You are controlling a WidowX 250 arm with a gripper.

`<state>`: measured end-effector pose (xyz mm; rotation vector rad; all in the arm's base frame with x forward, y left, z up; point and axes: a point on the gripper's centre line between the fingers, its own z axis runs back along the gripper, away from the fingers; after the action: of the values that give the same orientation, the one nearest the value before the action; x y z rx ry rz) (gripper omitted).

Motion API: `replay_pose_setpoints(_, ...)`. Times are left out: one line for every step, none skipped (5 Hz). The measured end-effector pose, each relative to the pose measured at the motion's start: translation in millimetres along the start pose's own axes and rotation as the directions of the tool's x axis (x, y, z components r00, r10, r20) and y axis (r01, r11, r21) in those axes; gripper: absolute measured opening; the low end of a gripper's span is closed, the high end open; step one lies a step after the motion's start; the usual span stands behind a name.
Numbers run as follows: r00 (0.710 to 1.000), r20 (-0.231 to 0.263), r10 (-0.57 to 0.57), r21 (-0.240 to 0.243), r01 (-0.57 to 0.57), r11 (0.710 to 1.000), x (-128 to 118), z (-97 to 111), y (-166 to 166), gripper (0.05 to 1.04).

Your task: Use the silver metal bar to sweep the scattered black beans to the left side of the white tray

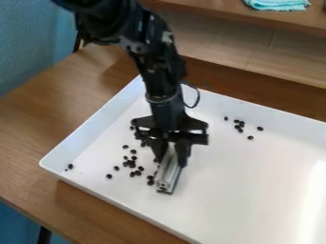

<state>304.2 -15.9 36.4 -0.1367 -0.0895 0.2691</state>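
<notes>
Slanting from the gripper toward the near rim of the large white rectangular tray (242, 190), a long silvery ridged bar (168, 175) is held pinched between the fingers of the black two-finger gripper (170, 159). Small black bean-like pieces (131, 163) are scattered beside it on the tray's viewed left; a smaller cluster (239, 125) is strewn nearer the tray's far rim.
</notes>
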Motion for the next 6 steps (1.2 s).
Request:
replay_pose_setpoints(1.0,0.004,0.002,-0.006,-0.002,1.0,-0.4,6.8,30.1,0.382)
replay_pose_setpoints(1.0,0.009,-0.023,-0.024,0.023,0.999,2.3,12.9,63.1,0.382)
replay_pose_setpoints(0.999,0.022,-0.043,-0.03,0.044,0.999,6.3,23.8,100.0,0.382)
replay_pose_setpoints(0.998,0.026,-0.051,-0.04,0.052,0.998,12.8,35.1,112.3,0.382)
replay_pose_setpoints(0.999,0.02,-0.048,-0.074,0.049,0.996,11.0,47.1,105.0,0.382)
replay_pose_setpoints(0.998,0.025,-0.055,-0.119,0.058,0.991,13.4,56.7,76.9,0.382)
